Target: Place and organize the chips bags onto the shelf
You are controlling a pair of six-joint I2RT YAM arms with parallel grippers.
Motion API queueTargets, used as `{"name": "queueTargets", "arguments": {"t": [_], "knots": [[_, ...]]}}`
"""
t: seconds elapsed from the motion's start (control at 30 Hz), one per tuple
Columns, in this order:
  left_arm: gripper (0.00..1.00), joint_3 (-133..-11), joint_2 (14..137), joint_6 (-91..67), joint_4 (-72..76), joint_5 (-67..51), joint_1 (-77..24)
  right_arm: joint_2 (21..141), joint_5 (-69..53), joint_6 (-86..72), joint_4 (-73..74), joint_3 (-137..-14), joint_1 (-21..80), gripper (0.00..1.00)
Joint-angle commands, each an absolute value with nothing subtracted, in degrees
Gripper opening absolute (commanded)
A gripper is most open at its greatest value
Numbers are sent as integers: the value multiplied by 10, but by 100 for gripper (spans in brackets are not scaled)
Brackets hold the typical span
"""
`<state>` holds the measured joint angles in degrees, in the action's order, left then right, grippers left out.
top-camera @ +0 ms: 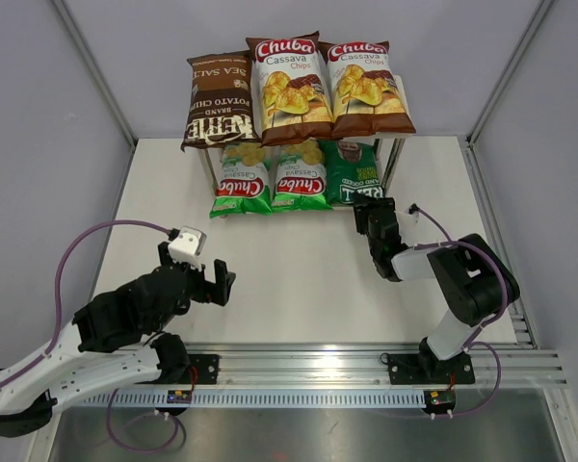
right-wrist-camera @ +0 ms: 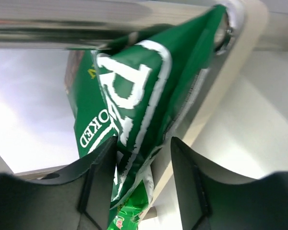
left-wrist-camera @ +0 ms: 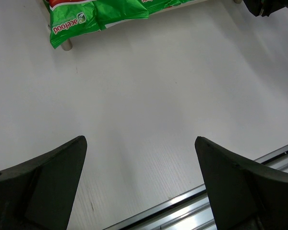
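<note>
The shelf [top-camera: 396,154] stands at the back of the table. Its top board carries a dark brown Kettle bag [top-camera: 217,98] and two white-brown Chuba Cassava bags [top-camera: 289,87] [top-camera: 368,87]. On the lower board lie two light green Chuba bags [top-camera: 241,181] [top-camera: 301,177] and a dark green REAL bag [top-camera: 354,173]. My right gripper [top-camera: 374,214] is at that bag's front edge. In the right wrist view the dark green bag [right-wrist-camera: 129,86] hangs between the open fingers of the right gripper [right-wrist-camera: 144,140], against the left one, with a gap to the right one. My left gripper [top-camera: 217,281] [left-wrist-camera: 139,140] is wide open over bare table.
An aluminium rail [top-camera: 366,366] [left-wrist-camera: 240,191] runs along the near table edge. Grey enclosure walls close in the sides and back. The shelf's metal crossbar [right-wrist-camera: 62,24] and board [right-wrist-camera: 230,86] sit just above my right fingers. A shelf leg [left-wrist-camera: 66,45] shows under a light green bag [left-wrist-camera: 91,14].
</note>
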<state>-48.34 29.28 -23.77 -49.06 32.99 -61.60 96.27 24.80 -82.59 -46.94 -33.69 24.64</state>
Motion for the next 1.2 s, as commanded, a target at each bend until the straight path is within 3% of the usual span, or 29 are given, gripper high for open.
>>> {"name": "queueTargets", "arguments": {"t": [0.0, 0.2, 0.6, 0.83, 0.9, 1.17], "knots": [[99, -483, 287, -229, -465, 326, -616, 950, 256, -834, -475, -333, 248, 51], [99, -483, 288, -232, -467, 331, -615, 983, 253, -820, -460, -359, 249, 39], [99, -493, 290, -258, -491, 401, -614, 987, 250, -792, -381, -390, 249, 38], [99, -515, 293, -340, -563, 507, -558, 979, 236, -780, -361, -390, 248, 43], [99, -516, 280, -348, -565, 511, -540, 973, 230, -786, -367, -377, 248, 54], [99, -504, 272, -328, -529, 469, -458, 907, 234, -766, -359, -345, 248, 56]]}}
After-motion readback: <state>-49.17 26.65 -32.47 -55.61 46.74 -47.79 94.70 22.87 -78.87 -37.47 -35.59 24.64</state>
